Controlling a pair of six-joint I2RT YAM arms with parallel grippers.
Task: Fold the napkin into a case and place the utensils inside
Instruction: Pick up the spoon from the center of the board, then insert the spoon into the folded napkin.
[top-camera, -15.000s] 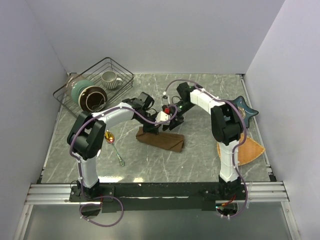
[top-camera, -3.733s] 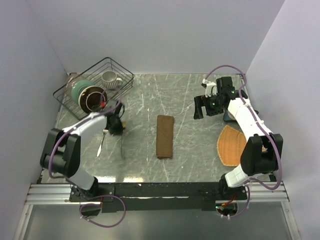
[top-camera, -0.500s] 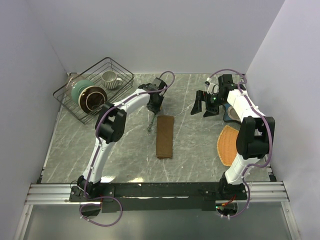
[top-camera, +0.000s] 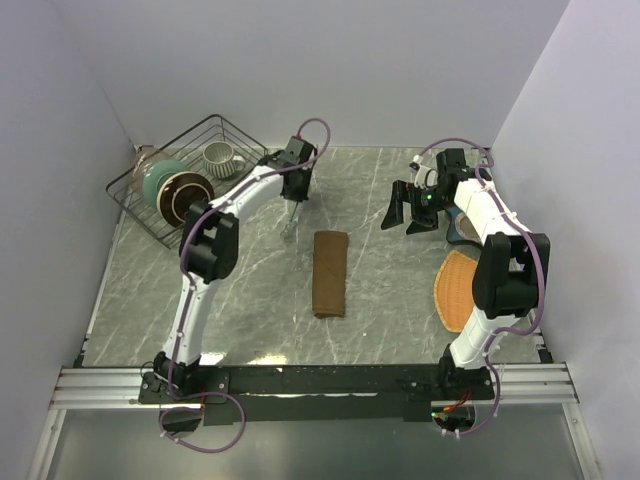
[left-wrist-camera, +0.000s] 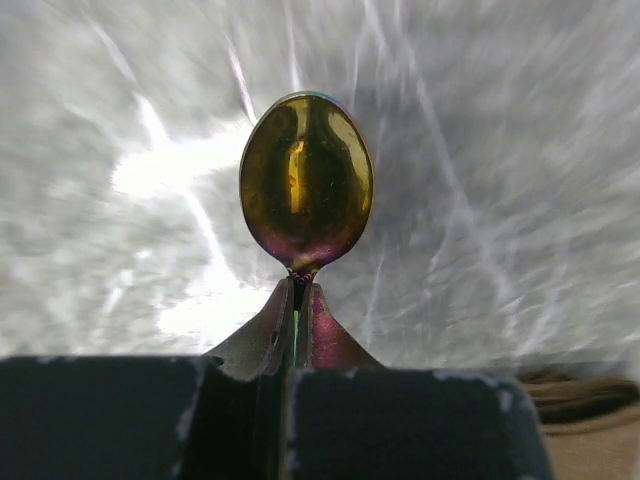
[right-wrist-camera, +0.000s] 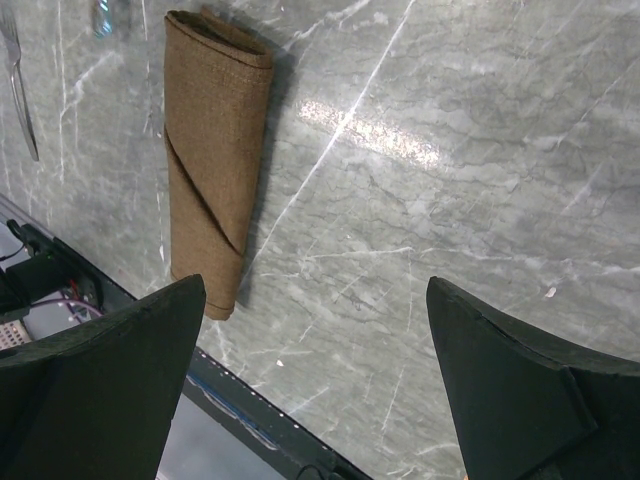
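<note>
The napkin is folded into a narrow dark-brown case lying lengthwise mid-table; it also shows in the right wrist view. My left gripper is beyond the case's far end and a little left of it. It is shut on the spoon, which hangs down from it. In the left wrist view the fingers pinch the spoon's neck, and its gold bowl sticks out past them. My right gripper is open and empty, right of the case. A slim silver utensil, seemingly the fork, lies left of the case.
A black wire basket at the back left holds a mug and bowls. An orange-tan woven mat lies at the right, near the right arm. The white walls close in the back and sides.
My left gripper has carried the spoon away from the case's far end, toward the back and slightly left. The right arm has also moved.
</note>
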